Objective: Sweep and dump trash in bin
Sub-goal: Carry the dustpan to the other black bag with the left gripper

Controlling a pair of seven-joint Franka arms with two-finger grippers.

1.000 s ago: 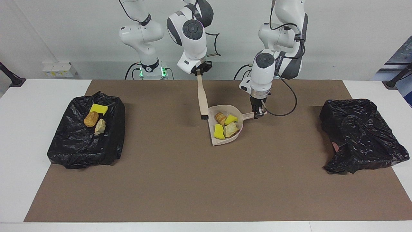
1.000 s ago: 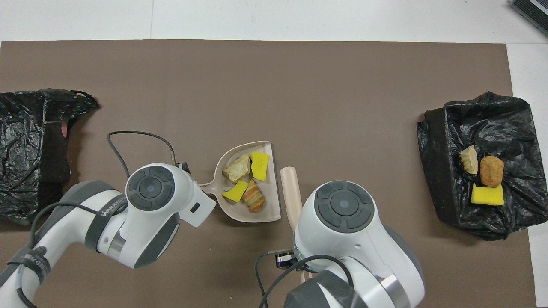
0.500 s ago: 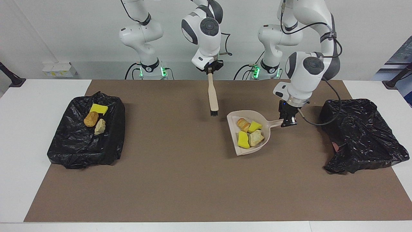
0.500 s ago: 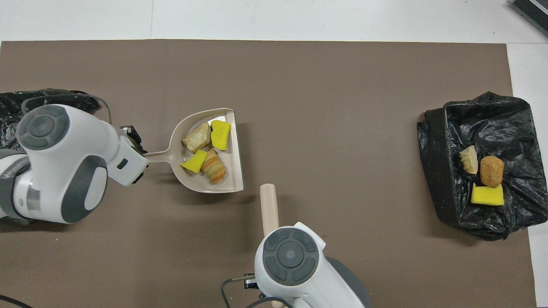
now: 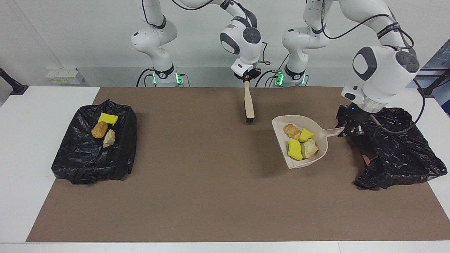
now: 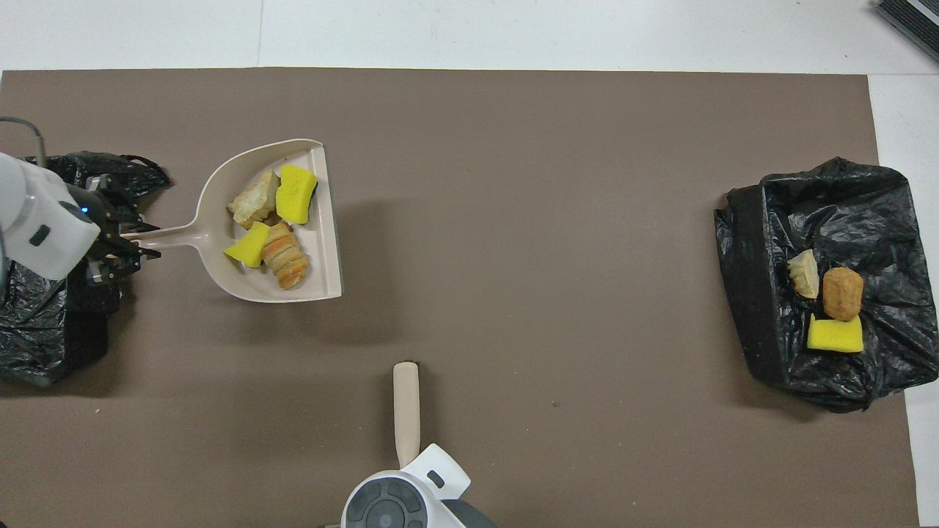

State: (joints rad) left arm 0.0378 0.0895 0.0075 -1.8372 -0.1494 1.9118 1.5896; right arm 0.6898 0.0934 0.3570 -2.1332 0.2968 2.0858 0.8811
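Carrying: four lumps of trash [image 5: 300, 141] ride in the dustpan [image 5: 318, 154], which hangs in the air over the brown mat [image 5: 197, 196], just beside the black-lined bin [image 5: 397, 154] at the left arm's end of the bench [image 5: 42, 211].
Load: a striped roll [image 5: 291, 130], two yellow sponge chunks [image 5: 294, 149] and a pale rock-like piece [image 5: 310, 148], all bunched together in the pan.
Long axis: the pan's handle [image 5: 334, 132] points at the bin and its open lip points away from it, toward the bench's middle.
Key relation: the bin lies on the handle's side, so I judge the pan must be carried over the bin and turned or tipped lip-down there.
Left jaws [image 5: 350, 127]: pinching the handle's end, over the bin's near edge.
Right jaws [image 5: 248, 77]: pressed onto the brush [image 5: 249, 105], which is held nearly level, pointing out over the mat, near the robots; this arm is still moving.
Other bin [image 5: 95, 147]: at the right arm's end, holding three lumps, close together.
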